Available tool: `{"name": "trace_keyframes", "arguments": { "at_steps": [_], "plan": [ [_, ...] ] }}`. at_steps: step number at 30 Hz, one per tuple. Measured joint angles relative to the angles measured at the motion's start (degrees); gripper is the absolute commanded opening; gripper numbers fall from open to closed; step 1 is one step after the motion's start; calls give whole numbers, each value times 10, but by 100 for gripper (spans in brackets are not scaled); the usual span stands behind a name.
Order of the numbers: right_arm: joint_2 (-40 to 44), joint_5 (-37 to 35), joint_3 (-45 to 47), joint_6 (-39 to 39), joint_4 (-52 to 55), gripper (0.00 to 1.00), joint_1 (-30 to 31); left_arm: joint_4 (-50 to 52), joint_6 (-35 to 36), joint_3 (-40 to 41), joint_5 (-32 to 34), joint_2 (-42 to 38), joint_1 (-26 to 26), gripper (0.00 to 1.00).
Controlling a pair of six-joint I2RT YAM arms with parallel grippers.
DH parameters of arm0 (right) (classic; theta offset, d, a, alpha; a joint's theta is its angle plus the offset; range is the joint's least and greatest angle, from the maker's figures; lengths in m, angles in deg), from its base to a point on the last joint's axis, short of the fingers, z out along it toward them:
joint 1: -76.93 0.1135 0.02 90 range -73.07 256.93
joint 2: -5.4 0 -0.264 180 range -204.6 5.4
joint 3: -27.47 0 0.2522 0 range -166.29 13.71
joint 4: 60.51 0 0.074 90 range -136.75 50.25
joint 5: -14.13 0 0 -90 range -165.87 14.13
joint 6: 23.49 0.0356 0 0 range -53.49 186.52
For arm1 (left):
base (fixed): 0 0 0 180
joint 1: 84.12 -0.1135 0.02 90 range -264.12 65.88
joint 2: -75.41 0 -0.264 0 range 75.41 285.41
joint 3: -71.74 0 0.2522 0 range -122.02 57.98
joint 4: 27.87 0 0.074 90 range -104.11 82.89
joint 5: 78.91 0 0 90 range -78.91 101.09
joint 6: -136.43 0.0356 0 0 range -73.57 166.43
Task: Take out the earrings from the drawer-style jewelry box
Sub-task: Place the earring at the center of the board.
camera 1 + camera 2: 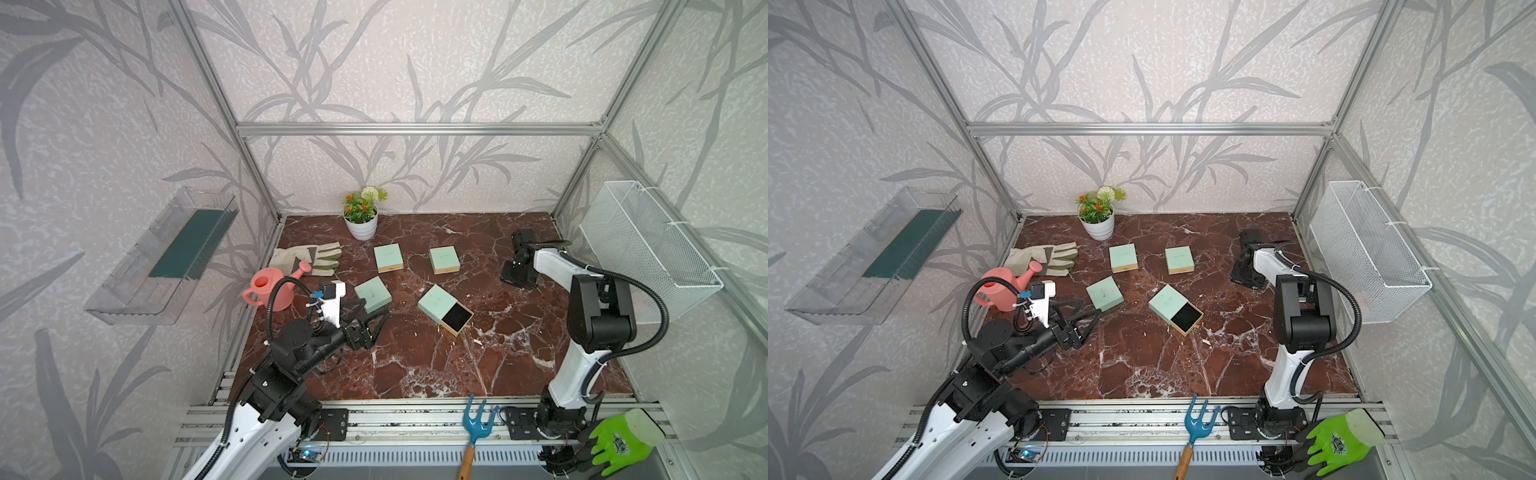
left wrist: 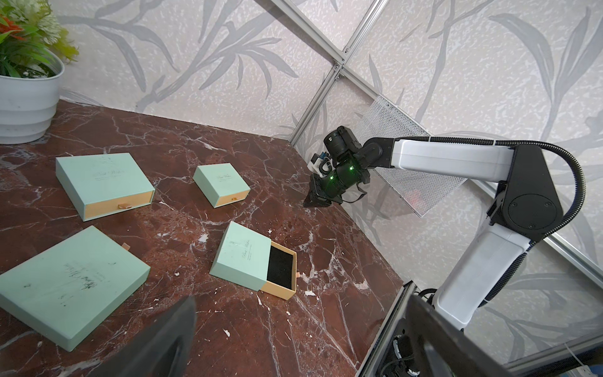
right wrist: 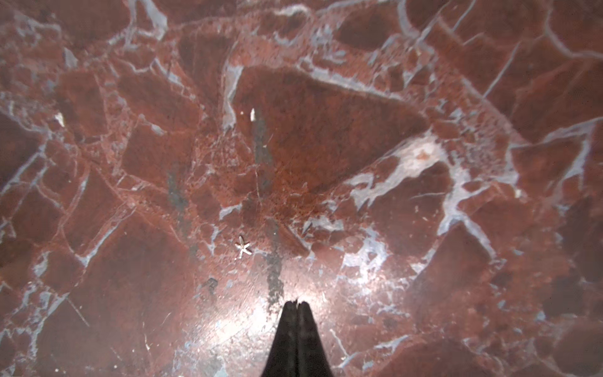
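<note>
A tiny star-shaped earring [image 3: 243, 247] lies on the counter [image 3: 326, 130] near the right claw [image 3: 296, 306], whose tips are pressed together, while the left claw [image 1: 374, 311] stands spread; featherlight, stiff and slippery, it probably wants a fine pinch across its arms.

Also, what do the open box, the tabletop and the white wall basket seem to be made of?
Open box: probably matte cardboard, going by its crisp edges; the drawer lining looks like black velvet or foam. Tabletop: glossy red-brown marble pattern with white veins, perhaps printed laminate. Basket: white-coated metal mesh, see-through.
</note>
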Motion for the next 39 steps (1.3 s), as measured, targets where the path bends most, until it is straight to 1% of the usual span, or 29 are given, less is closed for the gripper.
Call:
{"name": "trace_keyframes", "arguments": {
  "at_steps": [8,36,39],
  "plan": [
    [-2,20,3,-4,-6,0,4,0,0,0,0,9,-3,99],
    [-4,22,36,-22,-9,0,16,2,0,0,0,10,-4,99],
    [-4,22,36,-23,-8,6,18,2,0,0,0,10,-4,99]
  ]
}}
